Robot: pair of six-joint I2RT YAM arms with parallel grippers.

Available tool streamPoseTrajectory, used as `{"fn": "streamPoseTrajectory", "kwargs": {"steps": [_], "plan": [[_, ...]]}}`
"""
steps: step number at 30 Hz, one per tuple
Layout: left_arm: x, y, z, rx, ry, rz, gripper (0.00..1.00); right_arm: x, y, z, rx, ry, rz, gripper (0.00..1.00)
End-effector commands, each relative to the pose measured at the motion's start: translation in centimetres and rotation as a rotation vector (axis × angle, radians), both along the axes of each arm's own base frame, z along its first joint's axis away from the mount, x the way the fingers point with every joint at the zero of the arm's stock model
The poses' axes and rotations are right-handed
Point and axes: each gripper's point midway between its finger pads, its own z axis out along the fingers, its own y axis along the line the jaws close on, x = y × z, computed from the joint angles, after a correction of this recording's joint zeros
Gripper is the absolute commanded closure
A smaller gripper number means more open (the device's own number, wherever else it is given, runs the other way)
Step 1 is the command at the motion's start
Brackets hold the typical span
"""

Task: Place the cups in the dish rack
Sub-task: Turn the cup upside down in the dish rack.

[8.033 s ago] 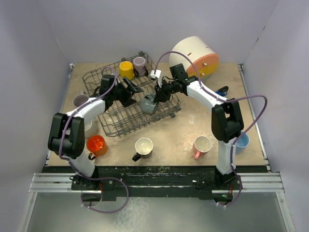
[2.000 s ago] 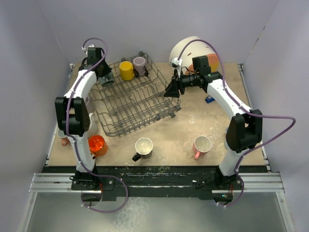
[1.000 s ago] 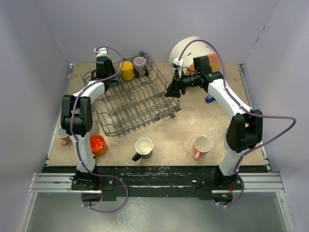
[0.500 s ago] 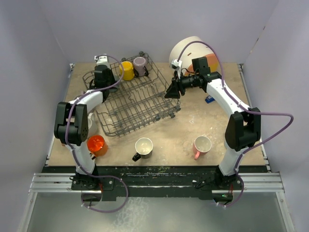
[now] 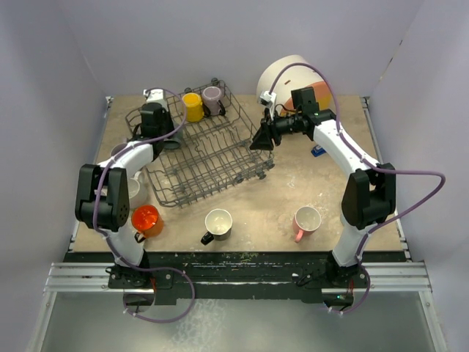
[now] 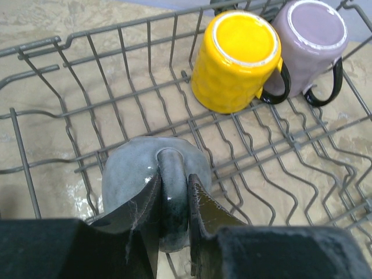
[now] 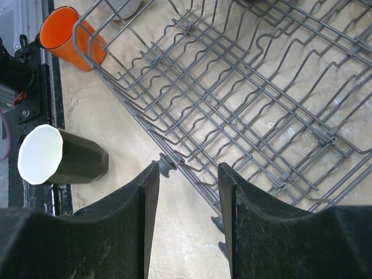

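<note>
- Left hand [image 6: 173,189] pinches the grey mug [image 6: 125,171] by its handle, inside the dish rack [image 5: 212,158], near the yellow mug [image 6: 235,64].
- Right hand [image 7: 187,171] hovers half-open, empty, over the dish rack's edge.

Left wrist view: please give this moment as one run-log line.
left gripper: shut on grey mug handle | grey mug: in rack | right gripper: open, empty, over rack edge
</note>
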Motion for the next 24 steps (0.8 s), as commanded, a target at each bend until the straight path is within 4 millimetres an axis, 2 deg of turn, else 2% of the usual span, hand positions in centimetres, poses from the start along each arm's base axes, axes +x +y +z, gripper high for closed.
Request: {"fn": "streamPoseTrajectory", "kwargs": {"steps": [1,14,24], "plan": [[-1.5,-0.7,1.8,-0.018,-0.014,-0.033,0.77,-0.5,-0.1,1.5,0.021,-0.039,0.013,0.53],[-4.4,-1.2,1.2,-0.040,0.050,-0.070,0.68,-0.5,-0.1,1.5,0.025,-0.037,0.016,0.53],[-6.9,-1.6,-0.3,-0.093,0.166,-0.071,0.68,-0.5,-0.1,1.4,0.022,-0.038,0.015,0.53]]}}
